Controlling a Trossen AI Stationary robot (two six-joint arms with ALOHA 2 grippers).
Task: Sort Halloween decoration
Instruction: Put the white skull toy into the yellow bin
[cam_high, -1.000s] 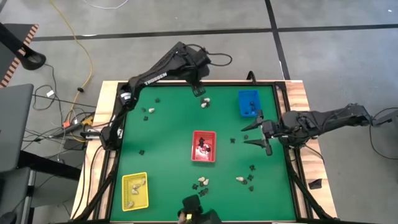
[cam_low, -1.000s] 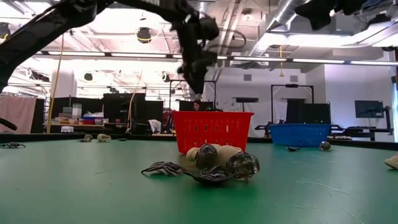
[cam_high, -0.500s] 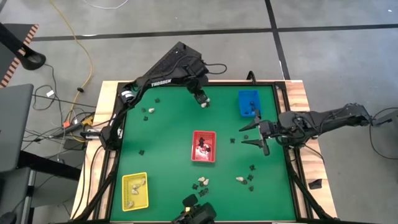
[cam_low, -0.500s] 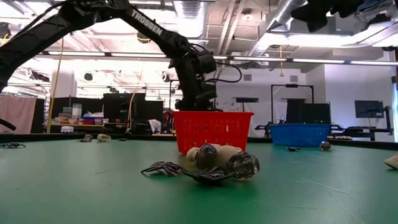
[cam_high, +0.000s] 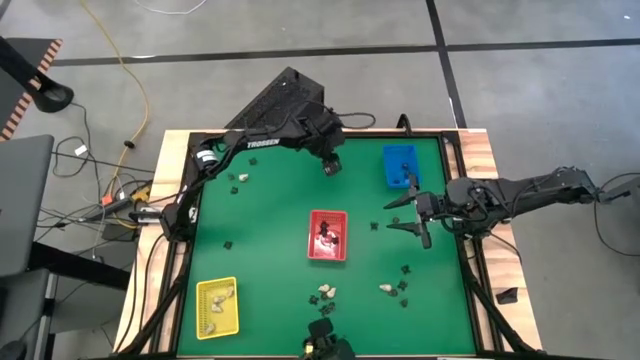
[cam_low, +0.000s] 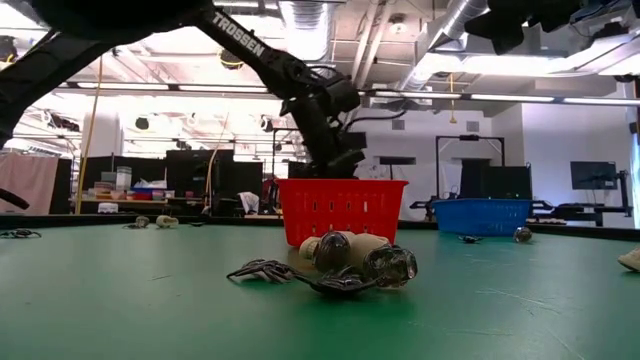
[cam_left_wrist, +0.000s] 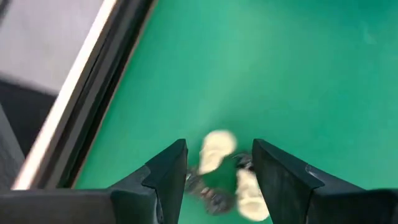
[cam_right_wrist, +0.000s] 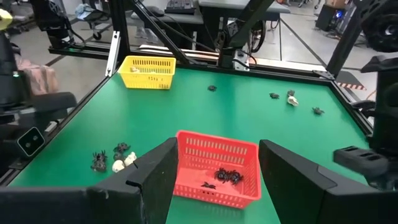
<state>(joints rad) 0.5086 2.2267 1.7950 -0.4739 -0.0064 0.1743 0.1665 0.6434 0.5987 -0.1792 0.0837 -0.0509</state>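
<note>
In the high view, the left gripper (cam_high: 331, 165) is low over the far part of the green bench (cam_high: 270, 215), at the place of a cream lump; the lump itself is hidden under it here. The right gripper (cam_high: 408, 213) waits near the blue tray (cam_high: 399, 165), with its fingers wide apart and nothing between them. Other small decorations (cam_high: 325, 293) lie near the front edge, black pieces are in the red tray (cam_high: 327, 236), and cream pieces are in the yellow tray (cam_high: 217, 305).

In the low view, the left gripper (cam_low: 337, 160) hangs just behind the red tray (cam_low: 341, 210). I cannot see its fingertips or the lump from here.

In the left wrist view, the left gripper (cam_left_wrist: 217, 165) is open and holds nothing yet. The cream lump (cam_left_wrist: 215, 151) lies between the fingers (cam_left_wrist: 169, 165), and a second pale piece (cam_left_wrist: 249, 195) with a dark tangle lies close to the other finger. I judge the grasp is the step in hand. To do it well, the gripper should go fully down and centre on one lump before closing, so the neighbour is not pushed away.

In the right wrist view, the right gripper (cam_right_wrist: 217, 163) is open and empty, facing the red tray (cam_right_wrist: 216, 168).
</note>
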